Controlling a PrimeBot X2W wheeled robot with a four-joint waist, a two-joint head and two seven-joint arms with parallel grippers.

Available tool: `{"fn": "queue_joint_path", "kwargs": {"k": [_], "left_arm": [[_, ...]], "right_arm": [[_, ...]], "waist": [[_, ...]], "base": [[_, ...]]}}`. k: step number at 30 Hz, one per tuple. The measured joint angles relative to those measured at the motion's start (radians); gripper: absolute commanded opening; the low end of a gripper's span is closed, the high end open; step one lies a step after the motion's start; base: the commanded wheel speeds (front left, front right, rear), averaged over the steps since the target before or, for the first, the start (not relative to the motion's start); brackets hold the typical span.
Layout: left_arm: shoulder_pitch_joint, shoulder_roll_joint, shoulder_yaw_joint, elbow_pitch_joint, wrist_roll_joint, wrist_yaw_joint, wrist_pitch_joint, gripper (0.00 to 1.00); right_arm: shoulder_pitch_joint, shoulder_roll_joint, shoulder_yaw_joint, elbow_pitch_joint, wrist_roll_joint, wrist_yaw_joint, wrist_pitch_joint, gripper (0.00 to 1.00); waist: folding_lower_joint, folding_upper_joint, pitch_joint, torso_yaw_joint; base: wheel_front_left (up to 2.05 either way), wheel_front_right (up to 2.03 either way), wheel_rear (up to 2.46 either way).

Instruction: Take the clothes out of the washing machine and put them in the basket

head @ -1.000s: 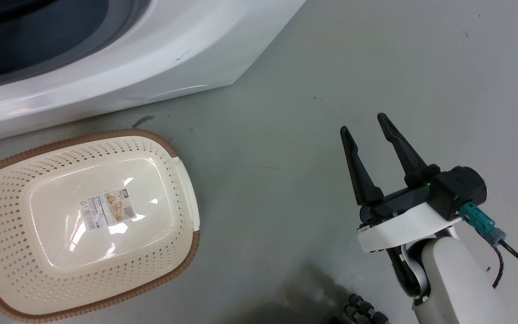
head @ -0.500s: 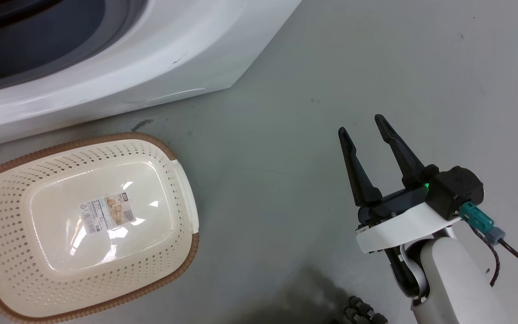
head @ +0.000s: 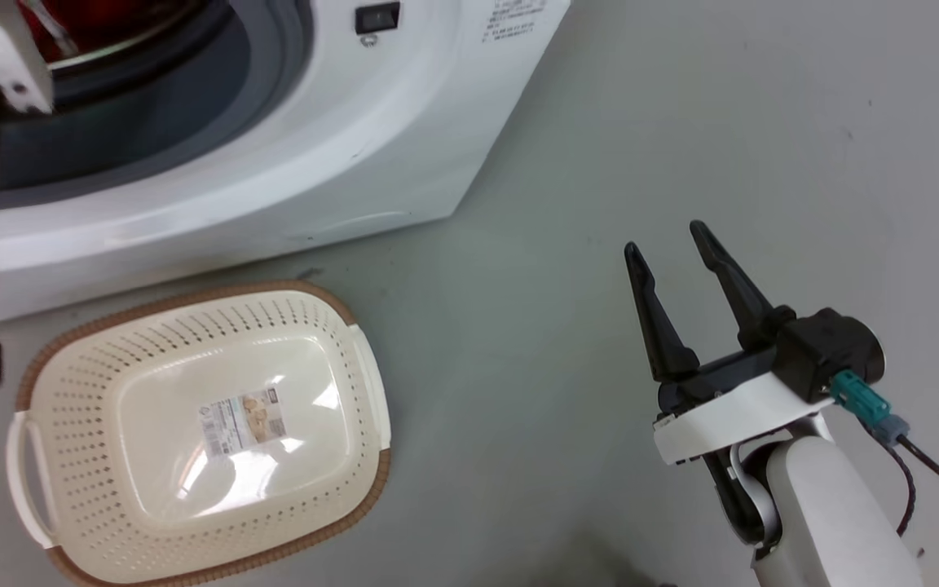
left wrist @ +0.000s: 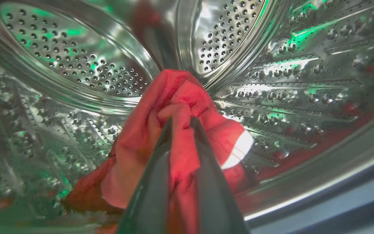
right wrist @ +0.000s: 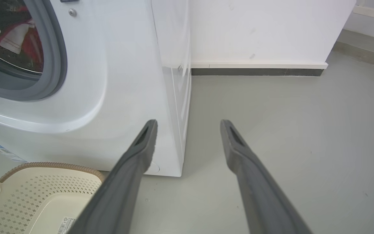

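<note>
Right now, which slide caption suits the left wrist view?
Inside the washing machine, the left gripper has its jaws shut on the clothes.

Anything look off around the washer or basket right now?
Nothing stands out. The basket sits upright beside the washing machine; the left claw grips the red garment in the drum; the right claw is open.

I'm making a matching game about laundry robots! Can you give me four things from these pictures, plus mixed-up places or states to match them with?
Things:
1. red clothes
2. basket
3. left tool
4. right tool

Places or states:
A. open, holding nothing, over bare floor
B. empty, sitting on the floor
C. inside the steel drum
D. shut on the red clothes

Pairs: 1-C, 2-B, 3-D, 4-A
</note>
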Motion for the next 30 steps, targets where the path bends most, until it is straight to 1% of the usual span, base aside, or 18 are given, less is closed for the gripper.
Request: {"fn": "queue_joint_path", "kwargs": {"k": [3,7,12,20,30], "left_arm": [[0.049,-0.017,0.005,0.003,-0.011,-0.002,-0.03,0.0],[0.136,-0.047,0.017,-0.021,-0.025,0.002,-0.041,0.0],[0.266,-0.081,0.056,-0.15,-0.037,0.019,-0.042,0.0],[0.452,-0.124,0.107,-0.333,-0.024,0.022,-0.043,0.0],[0.651,-0.201,0.167,-0.632,0.011,0.033,-0.044,0.0]], "right_arm": [[0.016,0.0,-0.007,0.01,-0.011,0.0,0.0,1.0],[0.045,0.0,-0.015,0.029,-0.026,0.0,0.0,1.0],[0.086,0.0,-0.026,0.053,-0.044,0.0,0.0,1.0],[0.135,0.0,-0.036,0.085,-0.067,0.0,0.0,1.0],[0.181,0.0,-0.058,0.088,-0.08,0.0,0.018,1.0]], "waist": [[0.0,0.0,-0.04,0.01],[0.0,0.0,-0.101,0.026],[-0.0001,0.0,-0.183,0.047],[-0.0002,0.0,-0.308,0.091],[-0.0002,0.0,-0.411,0.163]], "base": [[0.0,0.0,0.0],[0.0,0.0,0.0],[0.0,0.0,0.0],[0.0,0.0,0.0],[0.0,0.0,0.0]]}}
